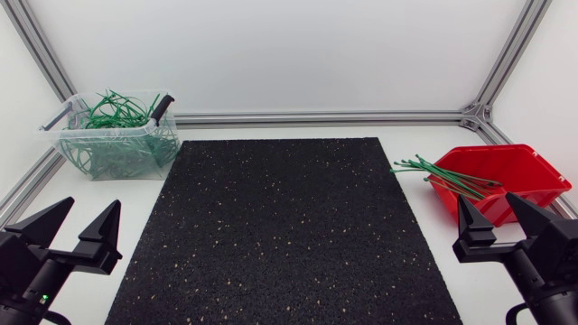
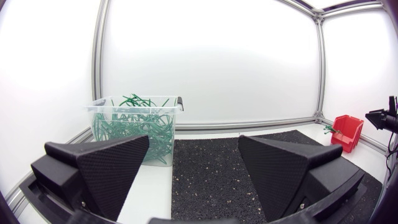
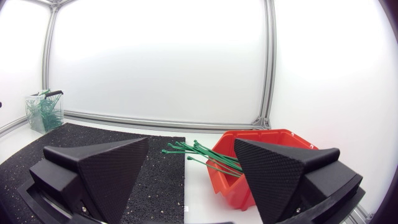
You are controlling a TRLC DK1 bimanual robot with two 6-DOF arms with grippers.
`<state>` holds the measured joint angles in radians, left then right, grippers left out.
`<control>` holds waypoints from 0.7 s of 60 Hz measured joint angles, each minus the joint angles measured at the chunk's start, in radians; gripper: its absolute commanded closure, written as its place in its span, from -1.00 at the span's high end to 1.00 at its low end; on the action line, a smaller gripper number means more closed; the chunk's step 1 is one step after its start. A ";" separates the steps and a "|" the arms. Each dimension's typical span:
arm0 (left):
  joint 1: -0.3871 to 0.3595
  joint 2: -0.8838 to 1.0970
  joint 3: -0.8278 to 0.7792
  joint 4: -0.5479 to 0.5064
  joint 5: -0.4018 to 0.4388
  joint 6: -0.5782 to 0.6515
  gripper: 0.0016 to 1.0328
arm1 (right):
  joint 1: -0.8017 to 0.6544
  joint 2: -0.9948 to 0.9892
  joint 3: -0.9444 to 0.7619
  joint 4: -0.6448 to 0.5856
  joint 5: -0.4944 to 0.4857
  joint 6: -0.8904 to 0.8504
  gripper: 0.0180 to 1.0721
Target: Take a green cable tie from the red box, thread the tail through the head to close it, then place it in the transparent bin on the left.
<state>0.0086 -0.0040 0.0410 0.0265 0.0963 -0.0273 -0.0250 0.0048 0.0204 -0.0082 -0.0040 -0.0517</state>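
The red box (image 1: 506,179) stands at the table's right, with green cable ties (image 1: 447,173) sticking out of it toward the mat. My right gripper (image 1: 499,215) rests open just in front of it, nothing between its fingers; in the right wrist view the red box (image 3: 264,157) and its ties (image 3: 199,153) lie ahead of the open gripper (image 3: 189,163). The transparent bin (image 1: 116,137) at the back left holds several closed green ties. My left gripper (image 1: 81,223) sits open near the front left, well short of the bin (image 2: 135,126).
A black speckled mat (image 1: 284,230) covers the middle of the table. Aluminium frame rails (image 1: 316,117) run along the back and side edges. My right arm (image 2: 384,119) shows far off in the left wrist view, past the red box (image 2: 346,131).
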 measured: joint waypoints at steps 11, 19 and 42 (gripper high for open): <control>0.000 0.000 0.000 0.000 0.000 0.000 0.94 | 0.000 0.000 0.000 0.000 0.000 0.000 0.91; -0.005 0.000 0.000 0.000 0.000 0.000 0.94 | 0.000 0.000 0.000 0.001 0.000 0.000 0.91; -0.005 0.000 0.000 0.000 0.000 0.000 0.94 | 0.024 0.000 0.018 0.000 0.024 0.001 0.91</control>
<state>0.0040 -0.0040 0.0410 0.0265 0.0959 -0.0273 -0.0013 0.0048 0.0387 -0.0078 0.0204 -0.0509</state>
